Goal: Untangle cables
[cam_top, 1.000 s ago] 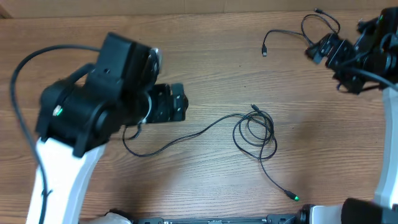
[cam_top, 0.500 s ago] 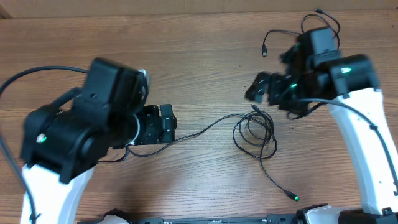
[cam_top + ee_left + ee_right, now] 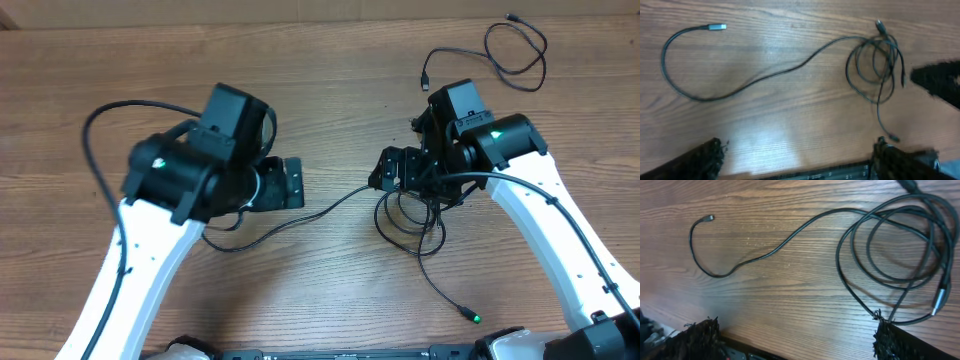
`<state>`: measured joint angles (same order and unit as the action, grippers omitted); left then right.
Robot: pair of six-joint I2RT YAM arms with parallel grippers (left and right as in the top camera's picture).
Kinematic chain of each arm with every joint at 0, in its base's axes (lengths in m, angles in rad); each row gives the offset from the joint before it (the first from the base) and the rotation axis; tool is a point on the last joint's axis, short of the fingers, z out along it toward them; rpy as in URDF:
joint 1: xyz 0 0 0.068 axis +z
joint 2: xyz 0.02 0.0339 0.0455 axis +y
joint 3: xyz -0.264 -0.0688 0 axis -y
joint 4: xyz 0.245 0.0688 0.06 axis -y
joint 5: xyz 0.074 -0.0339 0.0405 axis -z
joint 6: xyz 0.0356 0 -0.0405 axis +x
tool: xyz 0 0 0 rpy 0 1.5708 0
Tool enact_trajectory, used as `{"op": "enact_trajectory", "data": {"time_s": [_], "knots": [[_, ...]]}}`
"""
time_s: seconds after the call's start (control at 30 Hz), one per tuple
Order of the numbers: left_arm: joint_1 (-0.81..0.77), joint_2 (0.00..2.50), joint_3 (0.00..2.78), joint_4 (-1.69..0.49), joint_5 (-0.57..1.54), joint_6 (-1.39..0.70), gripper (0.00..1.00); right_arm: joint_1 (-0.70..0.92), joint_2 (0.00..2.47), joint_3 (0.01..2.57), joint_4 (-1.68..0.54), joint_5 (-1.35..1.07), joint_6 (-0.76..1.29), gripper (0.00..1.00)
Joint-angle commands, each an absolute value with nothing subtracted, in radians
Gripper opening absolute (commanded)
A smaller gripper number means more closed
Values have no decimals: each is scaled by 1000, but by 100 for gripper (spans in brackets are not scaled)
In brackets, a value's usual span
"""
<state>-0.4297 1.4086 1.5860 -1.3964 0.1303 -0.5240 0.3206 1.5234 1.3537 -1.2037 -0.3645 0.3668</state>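
Brown wooden table [image 3: 330,100] with long horizontal grain and a pale sheen

We count two arms of one make. The left arm's smooth white shell link [image 3: 135,290] and the right arm's smooth white shell link [image 3: 565,235] both end in bulky matte black joint housings [image 3: 215,150], each with a small green indicator light [image 3: 494,133]. A thick black rubber cable [image 3: 92,140] loops off the left arm; a thinner black cable [image 3: 540,185] follows the right. The boxy black left gripper [image 3: 293,183] and boxy black right gripper [image 3: 385,170] have rough, ragged black fingertips [image 3: 707,159].
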Motion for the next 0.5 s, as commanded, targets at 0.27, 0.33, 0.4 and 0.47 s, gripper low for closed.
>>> {"op": "enact_trajectory", "data": {"time_s": [0.27,0.33,0.4,0.47], "knots": [[-426,1555,1540,-1285,120,-531,99,321,1517,1350,-1057,-394,373,100],[-426,1573,1540,-1283,120,-531,100,319,1517,1350,-1037,-376,372,100],[-426,1592,1540,-1283,120,-531,100,319,1517,1350,-1029,-318,373,100],[-426,1608,1540,-1284,120,-530,100,319,1517,1349,-1044,-261,374,100]]}}
